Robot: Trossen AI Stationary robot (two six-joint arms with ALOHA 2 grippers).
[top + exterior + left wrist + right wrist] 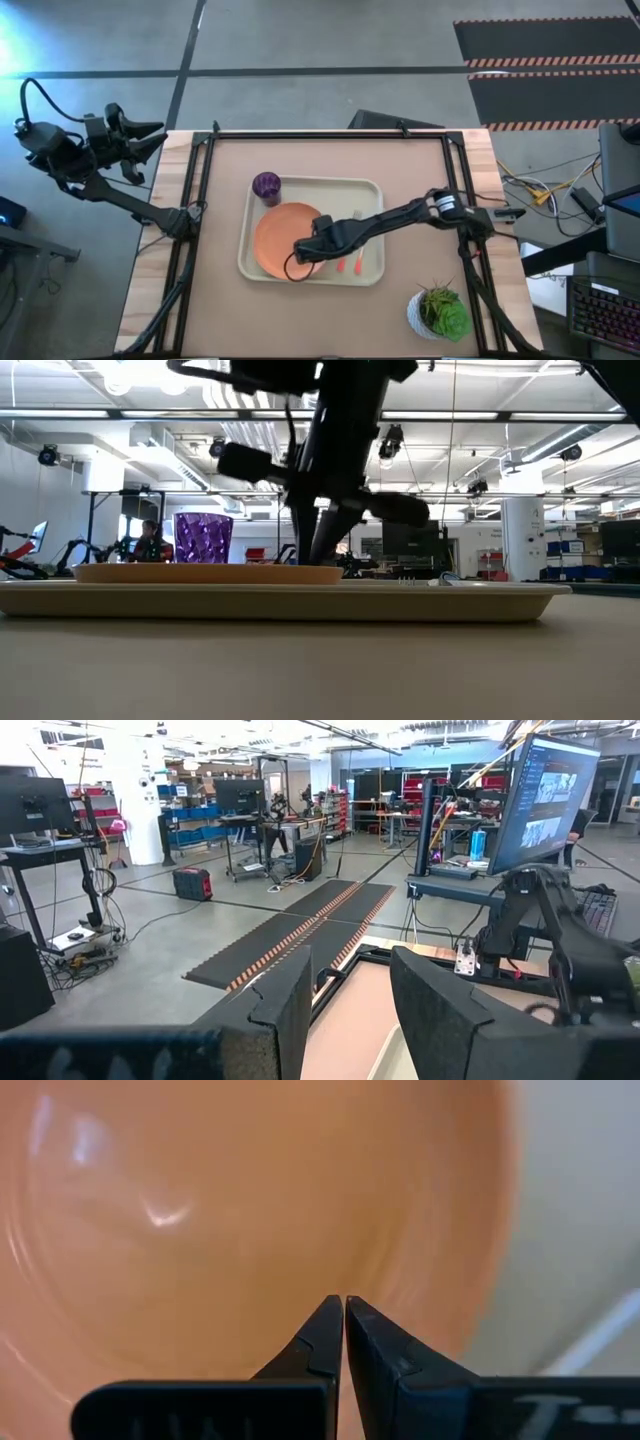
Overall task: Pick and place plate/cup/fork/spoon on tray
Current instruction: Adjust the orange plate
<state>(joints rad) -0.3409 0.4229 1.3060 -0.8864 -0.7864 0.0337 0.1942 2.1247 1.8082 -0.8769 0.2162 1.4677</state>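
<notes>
The cream tray (372, 188) lies mid-table. On it rest the orange plate (277, 235), the purple cup (266, 185) at its far left corner, and two red-orange-handled utensils (349, 264) right of the plate; I cannot tell the fork from the spoon. My right gripper (344, 1302) is shut with nothing between its fingers. It points down over the plate's near right part (303, 254). My left gripper (350, 1010) is open and holds nothing, folded back beyond the table's far left corner (140, 135). My right gripper's shut fingertips (330, 1320) slant down from the table's right toward the inside of the plate (250, 1210). In the low view they reach down to the plate's rim line (320, 565). Whether they touch the plate, I cannot tell.
A white pot with a green plant (438, 312) stands near the table's near right corner. Black frame rails (205, 170) run along the left and right sides of the brown mat.
</notes>
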